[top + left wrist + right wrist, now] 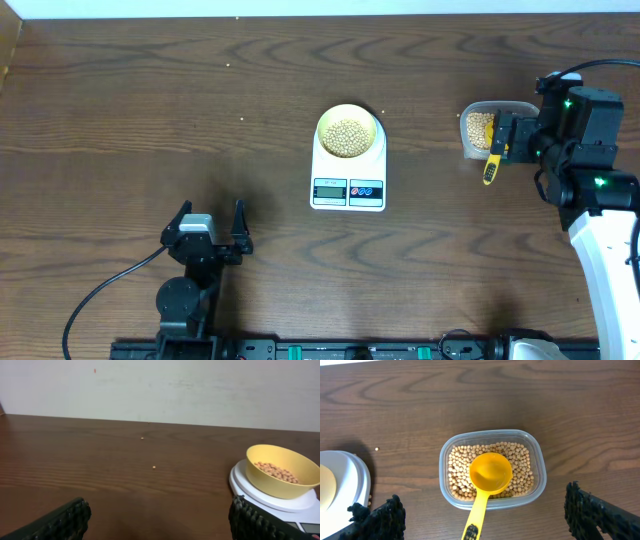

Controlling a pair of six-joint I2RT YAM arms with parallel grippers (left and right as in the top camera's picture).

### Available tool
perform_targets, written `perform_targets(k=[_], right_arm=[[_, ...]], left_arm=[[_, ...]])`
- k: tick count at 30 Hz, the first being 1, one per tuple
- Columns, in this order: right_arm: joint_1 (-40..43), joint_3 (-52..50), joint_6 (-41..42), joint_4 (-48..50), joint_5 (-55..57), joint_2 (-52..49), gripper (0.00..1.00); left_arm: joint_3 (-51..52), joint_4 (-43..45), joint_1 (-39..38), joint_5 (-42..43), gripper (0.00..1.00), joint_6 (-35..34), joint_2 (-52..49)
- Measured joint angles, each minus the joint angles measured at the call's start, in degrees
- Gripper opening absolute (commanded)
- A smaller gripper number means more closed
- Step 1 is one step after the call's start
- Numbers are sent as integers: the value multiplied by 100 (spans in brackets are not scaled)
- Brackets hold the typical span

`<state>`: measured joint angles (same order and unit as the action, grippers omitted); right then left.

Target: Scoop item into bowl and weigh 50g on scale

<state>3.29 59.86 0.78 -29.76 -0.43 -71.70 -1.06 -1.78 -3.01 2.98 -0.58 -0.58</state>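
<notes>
**Beans** (347, 137): small, round, tan, matte. One heap is sitting in the bottom of the bowl. A larger stock is lying in the container (492, 434). A few strays (153, 466) are lying on the table (120, 120) left of the scale.

**Bowl** (272, 480): pale yellow, round, smooth, shallow. It is standing upright on the scale's round platform and is about as wide as it.

**Scale** (348, 192): white, rectangular, with rounded corners. It is standing near the table's middle, its grey display and red and blue buttons facing the near edge. The reading is too small to tell.

**Container**: clear plastic, a rounded rectangle. It is standing well to the right of the scale.

**Scoop** (491, 474): yellow plastic. Its round cup is resting empty on the beans, and its handle is leaning out over the container's near rim.

**Left gripper** (211, 215): held up at the front left, well apart from the scale. Its jaws are standing spread wide and gripping nothing. Its pads (65, 520) are black and ribbed.

**Right gripper** (505, 137): hanging above the container. Its jaws are spread wide, with the scoop handle lying untouched well below them.

**Table**: dark brown with a wavy wood grain.
- Broad bare wood is lying left of the scale.
- More bare wood is running along the far edge, which is meeting a pale wall (200, 390).
- A bare strip is separating the scale and the container.
</notes>
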Motion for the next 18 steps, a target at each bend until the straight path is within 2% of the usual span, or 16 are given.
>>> perform_targets(k=[18], right_arm=[[0, 0, 0, -2, 0, 0, 99]], left_arm=[[-2, -2, 39, 0, 90, -474, 0]])
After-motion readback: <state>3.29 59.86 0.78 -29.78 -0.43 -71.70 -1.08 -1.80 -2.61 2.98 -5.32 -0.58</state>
